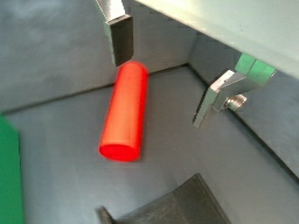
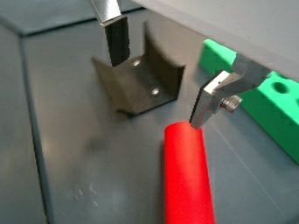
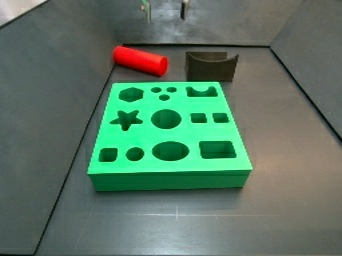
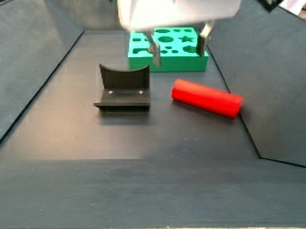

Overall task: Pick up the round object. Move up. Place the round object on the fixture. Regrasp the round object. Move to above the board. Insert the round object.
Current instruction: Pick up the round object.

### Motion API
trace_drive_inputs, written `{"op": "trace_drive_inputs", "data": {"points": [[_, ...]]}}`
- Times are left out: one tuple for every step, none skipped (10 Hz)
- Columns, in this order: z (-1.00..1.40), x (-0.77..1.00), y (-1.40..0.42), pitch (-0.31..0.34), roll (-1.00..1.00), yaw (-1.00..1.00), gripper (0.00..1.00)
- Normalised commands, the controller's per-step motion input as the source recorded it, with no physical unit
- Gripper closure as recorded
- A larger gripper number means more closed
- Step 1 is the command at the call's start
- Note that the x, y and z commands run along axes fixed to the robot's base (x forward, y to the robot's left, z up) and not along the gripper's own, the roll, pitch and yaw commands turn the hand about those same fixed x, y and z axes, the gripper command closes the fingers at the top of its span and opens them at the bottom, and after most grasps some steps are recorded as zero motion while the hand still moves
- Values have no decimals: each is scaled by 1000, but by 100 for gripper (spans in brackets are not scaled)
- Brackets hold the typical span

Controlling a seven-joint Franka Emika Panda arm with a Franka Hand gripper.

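Note:
The round object, a red cylinder [image 3: 138,59], lies flat on the dark floor beside the fixture [image 3: 211,65], a dark block with a curved notch. It also shows in a side view [image 4: 207,97] and in both wrist views [image 1: 125,109] [image 2: 187,175]. My gripper [image 1: 167,70] is open and empty, above the floor. In a wrist view the cylinder's far end lies near one finger [image 1: 121,39]. The gripper also shows in the other views [image 2: 162,74] [image 4: 180,54] [image 3: 163,10]. The green board [image 3: 167,135] with shaped holes lies in front of the cylinder and fixture.
Grey walls enclose the floor on the sides and back [image 3: 80,30]. In a side view the fixture [image 4: 123,87] stands left of the cylinder, with the board [image 4: 167,46] behind them. Bare floor [image 4: 131,188] lies in the foreground.

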Motion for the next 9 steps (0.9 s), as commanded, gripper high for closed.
{"op": "trace_drive_inputs", "data": {"points": [[-674, -171, -140, -37, 111, 989, 0], [-597, -243, -171, -107, 116, 951, 0], [-463, -240, -191, -140, 143, 911, 0], [-377, -249, -177, -137, 151, 900, 0], [-380, -280, -111, -156, 173, 814, 0], [-391, -226, -100, -160, 123, 731, 0], [-394, -131, -169, -117, 66, 626, 0], [-426, -83, -169, -60, 0, 460, 0], [-457, -80, -114, -37, 0, 380, 0]]}}
